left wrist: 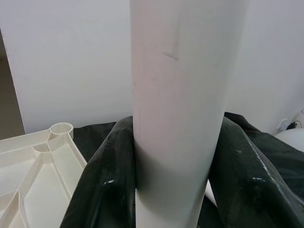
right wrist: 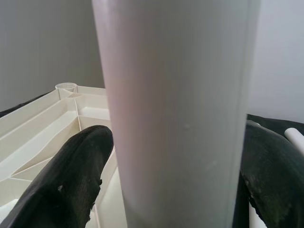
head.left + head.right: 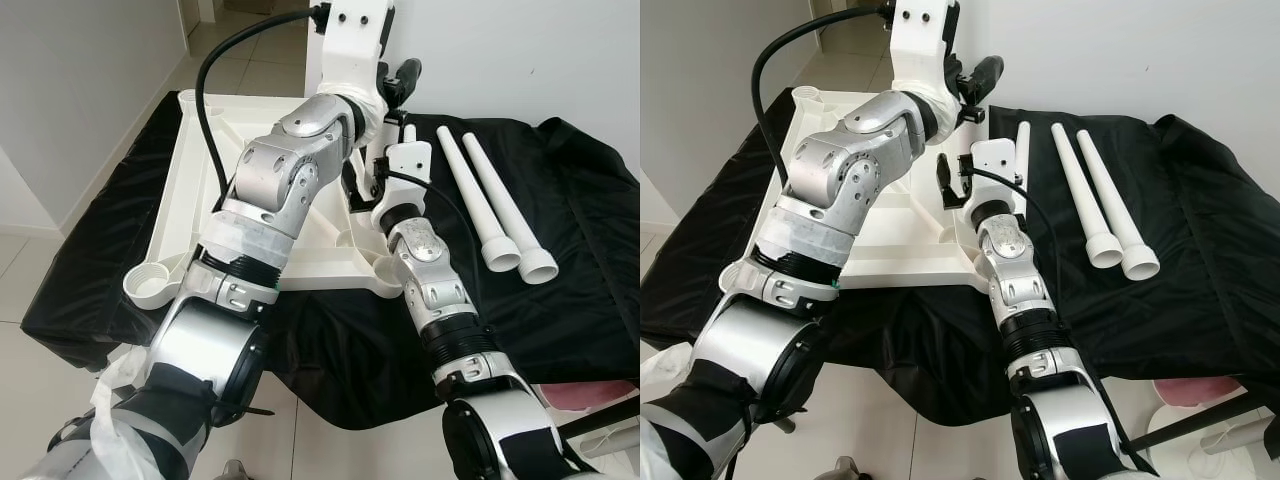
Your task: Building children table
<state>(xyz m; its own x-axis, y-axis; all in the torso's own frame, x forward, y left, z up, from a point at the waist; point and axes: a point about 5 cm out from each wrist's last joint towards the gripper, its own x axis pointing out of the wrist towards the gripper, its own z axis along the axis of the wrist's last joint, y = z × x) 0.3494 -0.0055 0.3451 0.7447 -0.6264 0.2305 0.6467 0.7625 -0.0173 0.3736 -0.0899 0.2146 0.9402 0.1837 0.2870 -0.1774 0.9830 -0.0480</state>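
An upside-down white table top lies on a black cloth. In the left wrist view a white table leg stands between that gripper's two black fingers, and my left gripper is shut on it high over the top's right edge. Just below it, my right gripper is also shut on a white leg, with black fingers on both sides. My arms partly hide the held leg in the eye views. Two spare legs lie side by side at the right, and a third leg peeks out behind the right gripper.
The black cloth covers a low surface with its front edge close to me. Round threaded sockets sit at the top's corners. Tiled floor runs along the left, a white wall stands behind, and a pink object lies at the lower right.
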